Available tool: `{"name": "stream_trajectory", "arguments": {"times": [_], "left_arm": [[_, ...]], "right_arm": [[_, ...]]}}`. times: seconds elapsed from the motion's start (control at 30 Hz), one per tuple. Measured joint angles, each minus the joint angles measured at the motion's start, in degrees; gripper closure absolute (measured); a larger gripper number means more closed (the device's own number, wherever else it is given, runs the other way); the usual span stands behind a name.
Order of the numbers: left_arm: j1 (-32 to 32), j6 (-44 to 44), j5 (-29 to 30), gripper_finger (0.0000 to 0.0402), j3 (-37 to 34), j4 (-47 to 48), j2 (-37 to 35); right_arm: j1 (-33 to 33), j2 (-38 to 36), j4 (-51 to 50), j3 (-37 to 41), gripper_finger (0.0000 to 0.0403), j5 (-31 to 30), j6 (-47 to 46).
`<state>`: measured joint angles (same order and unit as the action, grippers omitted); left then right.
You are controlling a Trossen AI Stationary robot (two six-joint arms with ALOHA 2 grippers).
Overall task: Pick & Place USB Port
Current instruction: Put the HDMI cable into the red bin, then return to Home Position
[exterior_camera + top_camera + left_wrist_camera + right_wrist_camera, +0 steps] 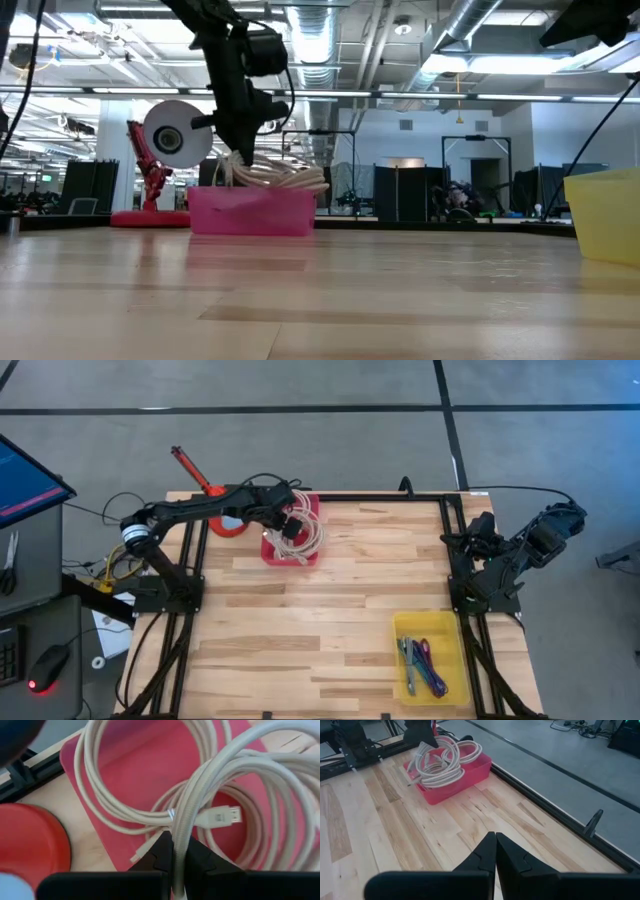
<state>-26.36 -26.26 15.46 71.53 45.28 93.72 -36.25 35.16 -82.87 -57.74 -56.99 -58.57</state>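
A pink bin [291, 550] stands near the table's far left part, filled with coiled white USB cables [303, 533]; it also shows in the low view [251, 211] and right wrist view [451, 767]. My left gripper [179, 855] hangs over the bin, shut on a white braided cable [185, 820]. A white plug [220, 815] lies among the coils. My right gripper [495, 851] is shut, holding nothing, above the table's far right part. A yellow bin [429, 654] with coloured cables stands near right. My left gripper pinches one white braided cable strand [179, 842] between its two fingers, coming from above and pointing down into the pink bin. The strand runs up between the fingertips and loops back into the coil, which rests in the bin.
A red round base with a red stand [222, 520] sits just left of the pink bin. Black frame rails [380, 497] border the table. Bare wood lies between the two bins. A monitor [25, 475] and a mouse [45, 666] stand off the table's left.
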Motion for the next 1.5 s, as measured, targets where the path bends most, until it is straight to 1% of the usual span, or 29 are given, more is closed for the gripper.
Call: {"name": "stream_trajectory", "arguments": {"times": [0.13, 0.4, 0.5, 0.6, 0.73, 0.97, 1.07, 1.2, 1.27, 1.4, 1.5], "left_arm": [[-0.3, 0.6, 0.3, 0.0380, 0.0, 0.0, 0.9], [0.1, 0.5, 0.7, 0.0318, 0.0, -0.7, -0.8], [0.3, 0.5, -0.7, 0.0301, 0.0, -1.1, -2.0], [0.3, 0.1, -3.9, 0.0289, 0.0, -1.8, -3.3], [1.0, -2.5, -8.9, 0.0286, 0.0, -4.9, -5.7], [6.6, -2.7, -10.0, 0.0300, 0.0, -14.5, -11.2], [9.4, -1.1, -8.5, 0.0305, 0.0, -17.2, -13.8], [11.5, 3.3, 0.7, 0.0312, 0.0, -16.0, -17.1], [11.8, 3.4, 3.1, 0.0314, 0.0, -16.2, -18.8], [14.0, 3.9, 3.1, 0.0316, 0.0, -16.2, -21.2], [17.6, 7.7, 1.9, 0.0316, 0.0, -16.5, -22.4]], "right_arm": [[0.0, 0.0, 0.0, 0.0, 0.0403, 0.0, 0.0], [0.0, 0.0, 0.0, 0.0, 0.0403, 0.1, 0.0], [0.0, 0.0, 0.0, 0.0, 0.0403, 0.1, 0.0], [0.0, 0.0, 0.0, 0.0, 0.0403, 0.1, 0.1], [0.0, 0.0, 0.0, 0.0, 0.0403, 0.1, 0.2], [0.0, 0.0, -0.1, 0.0, 0.0403, 0.1, 0.2], [0.0, 0.0, -0.1, 0.0, 0.0403, 0.1, 0.2], [0.0, 0.0, -0.1, 0.0, 0.0403, 0.1, 0.2], [0.0, 0.0, -0.1, 0.0, 0.0403, 0.1, 0.2], [0.0, 0.0, -0.1, 0.0, 0.0403, 0.1, 0.2], [0.0, 0.0, 0.1, 0.0, 0.0403, 0.1, 0.1]]}}
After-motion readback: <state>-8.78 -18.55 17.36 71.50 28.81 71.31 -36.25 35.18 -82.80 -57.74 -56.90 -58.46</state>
